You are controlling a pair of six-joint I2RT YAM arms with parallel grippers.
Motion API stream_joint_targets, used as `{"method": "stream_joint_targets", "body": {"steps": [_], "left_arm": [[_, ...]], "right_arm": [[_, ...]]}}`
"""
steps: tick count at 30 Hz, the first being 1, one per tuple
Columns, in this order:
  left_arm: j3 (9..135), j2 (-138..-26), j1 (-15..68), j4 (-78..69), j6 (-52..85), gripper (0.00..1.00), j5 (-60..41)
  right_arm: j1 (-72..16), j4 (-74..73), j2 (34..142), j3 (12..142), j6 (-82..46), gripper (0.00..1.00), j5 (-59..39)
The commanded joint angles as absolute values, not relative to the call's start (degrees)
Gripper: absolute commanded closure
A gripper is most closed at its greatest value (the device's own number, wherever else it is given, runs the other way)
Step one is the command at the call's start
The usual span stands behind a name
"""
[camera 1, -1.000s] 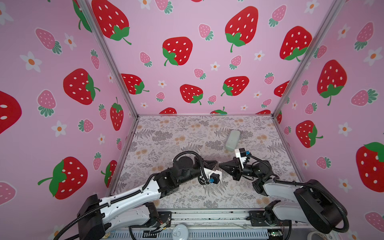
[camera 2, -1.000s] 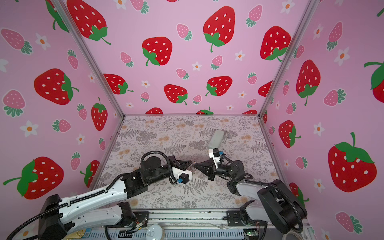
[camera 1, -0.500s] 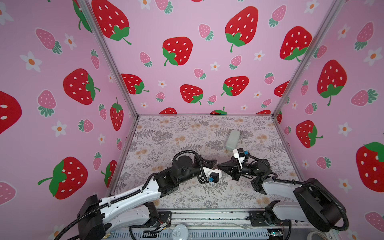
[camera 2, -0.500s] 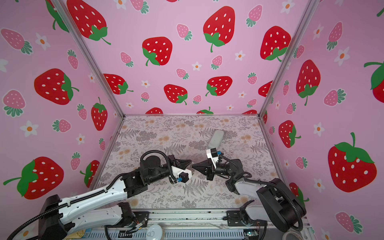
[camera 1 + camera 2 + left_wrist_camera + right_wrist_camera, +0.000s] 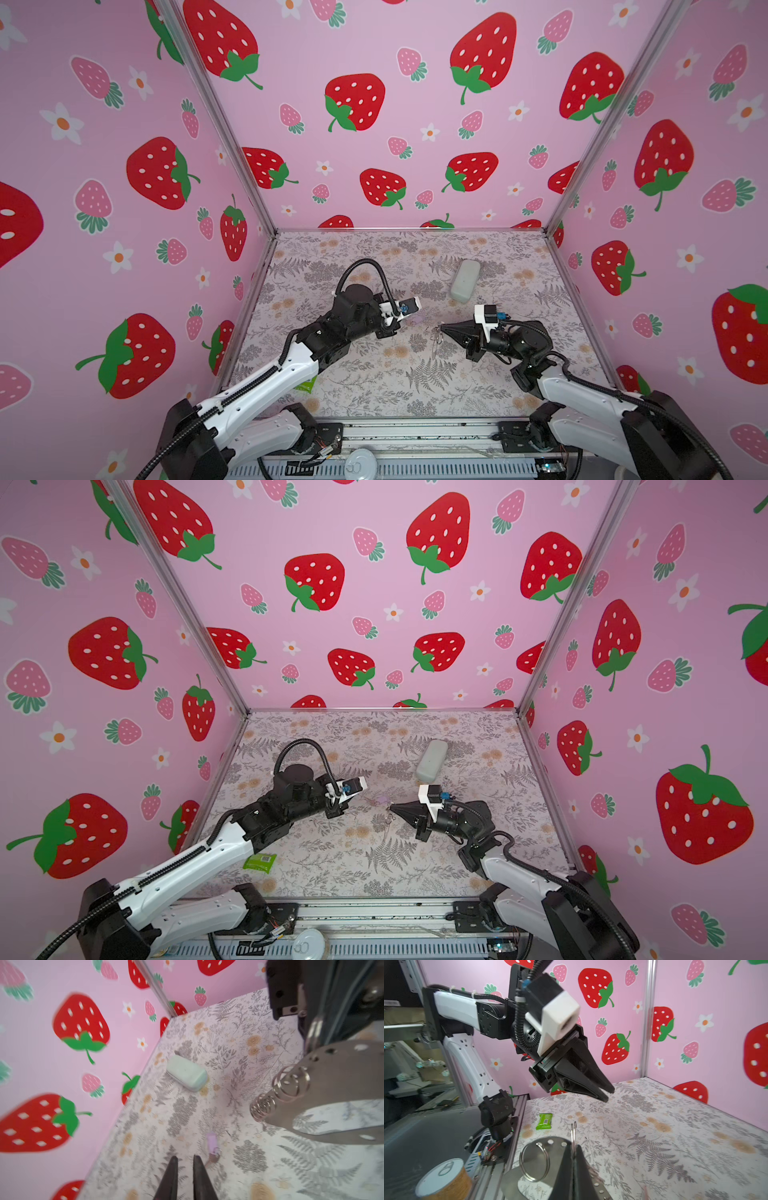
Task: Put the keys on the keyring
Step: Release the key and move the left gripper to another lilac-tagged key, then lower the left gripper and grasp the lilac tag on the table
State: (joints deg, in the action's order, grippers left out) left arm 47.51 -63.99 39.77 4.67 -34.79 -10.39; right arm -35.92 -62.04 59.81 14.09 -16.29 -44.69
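Observation:
The keys point(image 5: 212, 1142), a tiny lilac head with a dark metal part, lie on the floral table just beside my left gripper point(image 5: 185, 1157). A top view shows them too point(image 5: 381, 800). The left gripper's jaws are slightly open with nothing between them; in the right wrist view that gripper point(image 5: 608, 1095) hovers above the table. My right gripper point(image 5: 574, 1148) is shut on a thin silvery ring of the keyring point(image 5: 548, 1153), a grey flat oval loop carrying several rings. In both top views the right gripper point(image 5: 442, 327) point(image 5: 392, 807) points left towards the keys, the keyring point(image 5: 388, 818) hanging under its tip.
A pale grey-green oblong case point(image 5: 465, 280) point(image 5: 187, 1073) lies towards the back right. A green packet point(image 5: 259, 862) point(image 5: 544, 1121) sits by the front left edge, under the left arm. A tin can point(image 5: 444, 1178) stands off the table in front. Pink strawberry walls close three sides.
The left gripper's jaws have parted a little and its wrist has swung away from the right gripper. The right gripper has hardly moved and stays shut on the ring.

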Motion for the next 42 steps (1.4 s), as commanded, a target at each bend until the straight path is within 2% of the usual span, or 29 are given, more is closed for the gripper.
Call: {"method": "stream_joint_targets", "body": {"steps": [1,5,11,14,18,22,26,30,38,42], "left_arm": [[52.2,-71.2,37.8,13.6,-20.8,0.76,-12.7],[61.6,-84.9,36.6,23.5,-12.6,0.78,-12.1],[68.3,-99.1,36.3,24.6,-15.3,0.85,-15.9],[69.8,-102.5,35.3,25.6,-21.9,0.80,-17.8],[82.3,-110.9,34.5,36.5,-12.8,0.72,-20.5],[81.2,-110.4,38.3,35.4,-0.3,0.69,-12.9],[76.3,-108.2,43.3,30.2,7.1,0.66,-2.6],[76.8,-110.5,46.8,29.2,12.0,0.65,7.9],[78.3,-114.4,47.5,29.3,17.7,0.66,13.6],[78.5,-115.3,47.5,27.9,17.6,0.66,13.4]], "right_arm": [[-34.9,-54.1,57.5,13.8,-7.7,1.00,-38.4],[-34.6,-51.8,54.8,13.6,-6.8,1.00,-34.9],[-34.1,-45.8,48.2,13.0,-5.0,1.00,-33.5],[-34.0,-43.4,45.3,12.2,-5.5,1.00,-33.7],[-33.9,-38.2,40.6,11.7,-5.3,1.00,-32.1],[-33.9,-34.0,36.0,10.9,-4.7,1.00,-29.4],[-33.9,-33.7,33.4,9.6,-5.0,1.00,-27.7],[-33.9,-33.2,33.5,9.8,-4.7,1.00,-28.4],[-33.9,-32.2,33.3,10.2,-4.2,1.00,-29.1],[-33.9,-32.2,33.7,10.3,-4.0,1.00,-29.3]]}}
